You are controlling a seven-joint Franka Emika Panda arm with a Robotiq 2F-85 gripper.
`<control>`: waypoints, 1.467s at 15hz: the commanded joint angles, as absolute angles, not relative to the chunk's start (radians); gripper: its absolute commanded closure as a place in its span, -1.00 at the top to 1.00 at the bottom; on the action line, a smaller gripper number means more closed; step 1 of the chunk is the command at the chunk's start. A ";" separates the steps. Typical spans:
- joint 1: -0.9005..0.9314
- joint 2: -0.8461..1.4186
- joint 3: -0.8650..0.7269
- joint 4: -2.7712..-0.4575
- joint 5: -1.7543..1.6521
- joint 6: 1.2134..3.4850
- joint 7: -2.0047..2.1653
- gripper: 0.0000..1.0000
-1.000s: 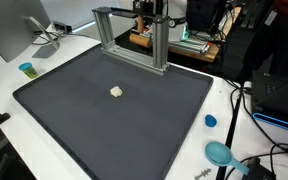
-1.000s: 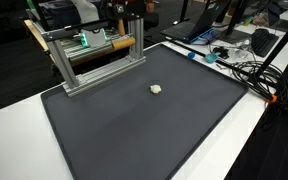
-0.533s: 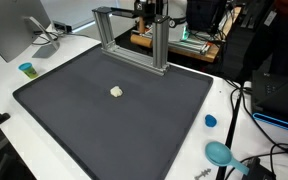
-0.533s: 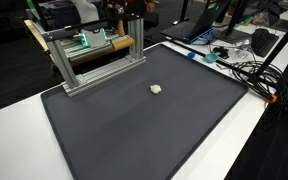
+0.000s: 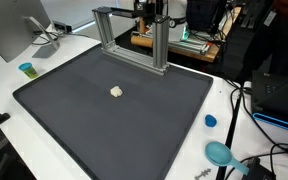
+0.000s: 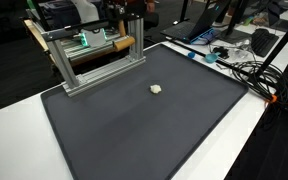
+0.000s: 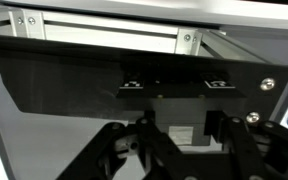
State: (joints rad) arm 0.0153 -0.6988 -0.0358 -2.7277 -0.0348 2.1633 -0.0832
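My gripper [image 7: 181, 125] fills the bottom of the wrist view, its two dark fingers [image 7: 148, 128] standing apart with something gripped between them. It faces a black panel [image 7: 134, 85] bearing two small markers, with a grey box with a pale label behind the gap. In both exterior views the gripper [image 5: 150, 10] [image 6: 124, 12] is raised behind the aluminium frame [image 5: 162, 45] [image 6: 94, 62] at the back of the black mat [image 5: 104, 125] [image 6: 144, 125]. A small white lump [image 5: 117, 91] [image 6: 156, 88] lies alone on the mat, far from the gripper.
A blue cup [image 5: 27, 69], a blue lid [image 5: 211, 121] and a teal scoop-like thing [image 5: 220, 153] lie on the white table round the mat. A monitor [image 5: 9, 30] stands at one corner. Cables [image 6: 246, 68] and electronics crowd the table's far side.
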 commanded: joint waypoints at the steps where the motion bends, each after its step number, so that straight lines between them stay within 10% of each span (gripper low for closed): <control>1: 0.040 -0.677 -0.068 -2.695 -0.003 2.122 -0.145 0.56; 2: 0.044 -0.674 -0.073 -2.693 0.003 2.125 -0.151 -0.43; 22: -0.186 -0.376 0.130 -2.351 -0.241 2.344 0.292 -0.57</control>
State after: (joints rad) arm -0.1655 -0.5188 0.0877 -2.5212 -0.1811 2.3626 0.2225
